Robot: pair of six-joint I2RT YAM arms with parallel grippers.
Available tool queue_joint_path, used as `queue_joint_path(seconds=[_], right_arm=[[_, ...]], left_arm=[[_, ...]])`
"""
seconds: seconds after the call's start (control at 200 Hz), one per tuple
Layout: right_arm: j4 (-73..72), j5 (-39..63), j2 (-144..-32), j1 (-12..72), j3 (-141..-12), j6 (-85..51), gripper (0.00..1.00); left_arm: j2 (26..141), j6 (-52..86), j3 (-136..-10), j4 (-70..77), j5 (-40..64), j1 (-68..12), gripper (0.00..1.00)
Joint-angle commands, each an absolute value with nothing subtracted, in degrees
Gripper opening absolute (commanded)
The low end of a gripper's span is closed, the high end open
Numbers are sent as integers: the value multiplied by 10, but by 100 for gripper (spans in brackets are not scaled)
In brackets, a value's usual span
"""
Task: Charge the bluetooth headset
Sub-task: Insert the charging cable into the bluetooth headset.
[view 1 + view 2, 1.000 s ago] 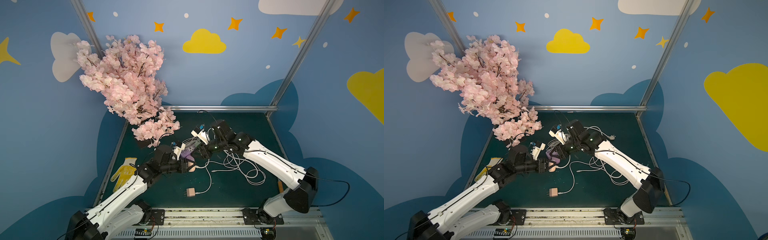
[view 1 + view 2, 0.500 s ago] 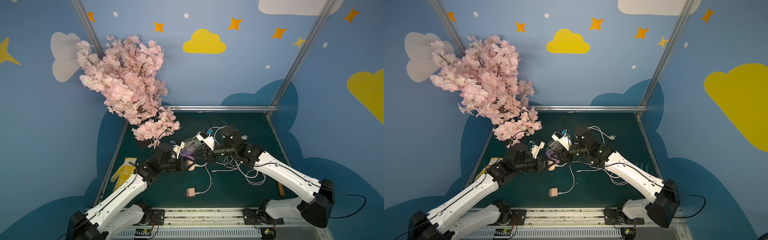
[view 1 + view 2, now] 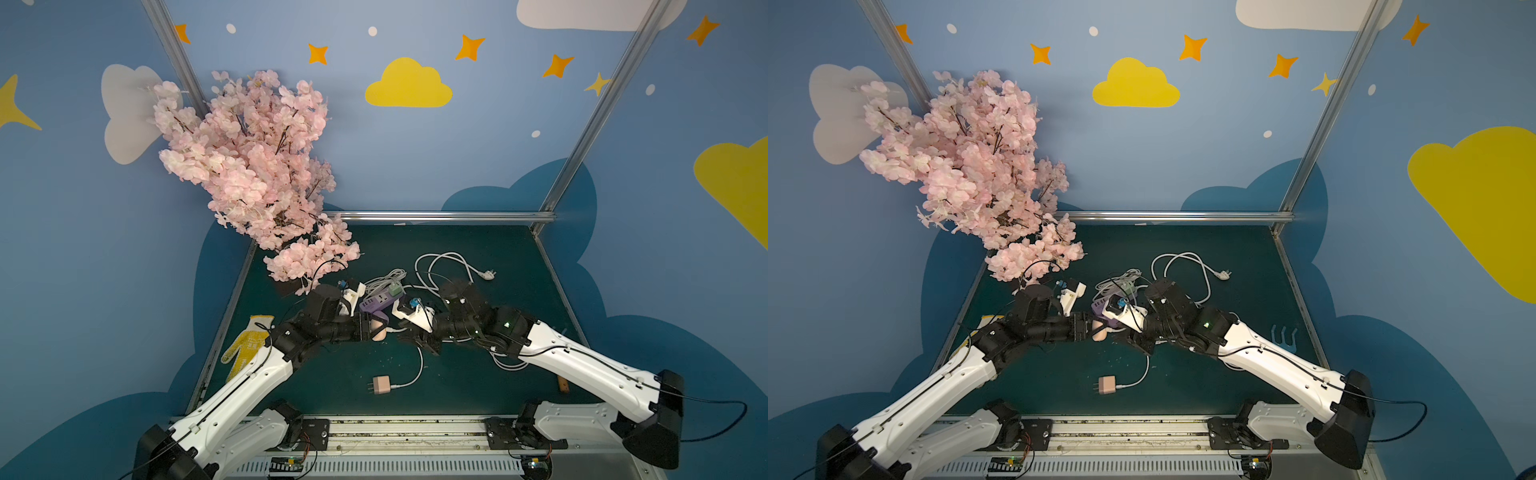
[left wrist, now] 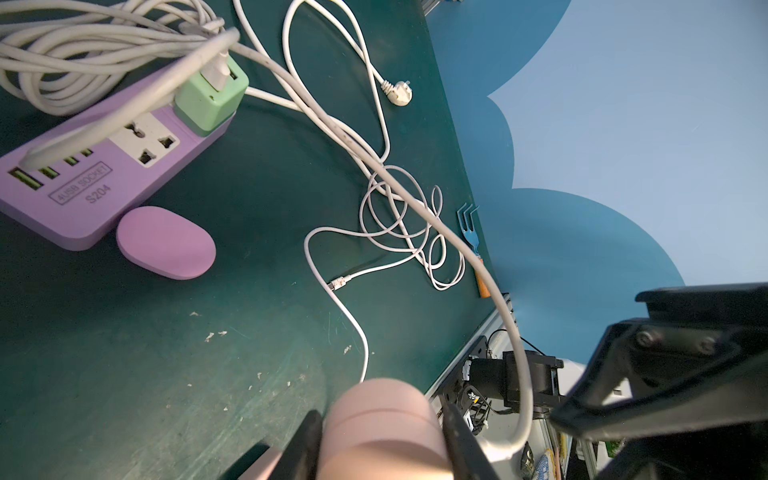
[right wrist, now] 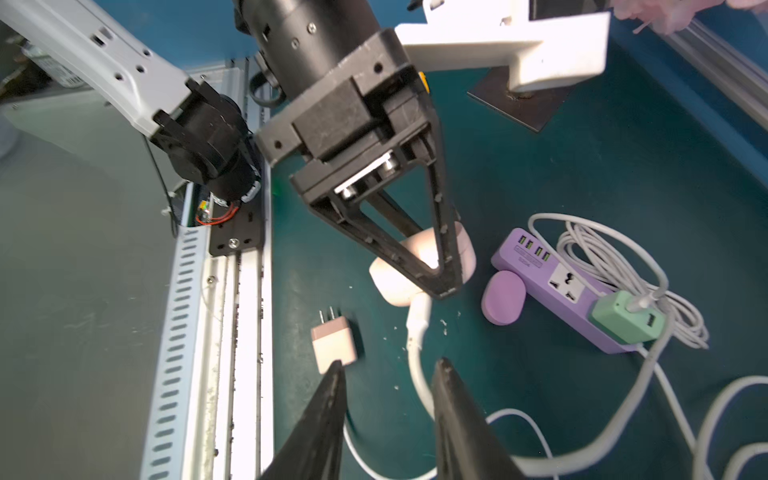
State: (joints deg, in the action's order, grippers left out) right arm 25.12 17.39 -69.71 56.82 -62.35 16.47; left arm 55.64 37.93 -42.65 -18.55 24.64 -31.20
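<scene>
My left gripper [image 4: 380, 415] is shut on the pink bluetooth headset case [image 4: 382, 424], holding it just above the green mat in both top views [image 3: 379, 330] [image 3: 1100, 332]. A white charging cable [image 5: 415, 374] runs from the green adapter on the power strip, and its connector [image 5: 419, 316] meets the end of the case [image 5: 390, 282]. I cannot tell how far in it sits. My right gripper [image 5: 388, 368] faces the case, open; the cable passes loosely between its fingers, close to one of them.
A purple power strip [image 4: 95, 174] with a green adapter [image 4: 210, 97] and a purple oval case [image 4: 166, 243] lie just behind. White cord loops [image 3: 449, 266] spread at the back right. A pink blossom tree [image 3: 257, 166], a yellow glove [image 3: 247, 349] and a blue fork [image 3: 1283, 336] line the edges.
My right arm has swung from above the power strip forward and down to the front of the case. The left arm and the case have stayed put.
</scene>
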Motion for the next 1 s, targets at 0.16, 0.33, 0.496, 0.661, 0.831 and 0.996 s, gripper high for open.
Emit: queue_joint_path(seconds=[0.16, 0.33, 0.496, 0.661, 0.831, 0.996], right_arm=[[230, 129, -735, 581, -646, 242, 36], [241, 132, -753, 589, -663, 260, 27], [248, 142, -761, 596, -670, 264, 15], [270, 141, -772, 599, -679, 271, 19], [285, 130, -771, 601, -682, 286, 29], [295, 108, -769, 602, -681, 297, 27]], left_arm=[[553, 385, -444, -188, 278, -310, 3], [559, 385, -448, -189, 291, -309, 3], [561, 385, -450, -189, 298, -308, 3], [560, 386, -453, -189, 302, -306, 3], [562, 388, -454, -190, 308, -303, 3], [560, 388, -457, -189, 313, -301, 3]])
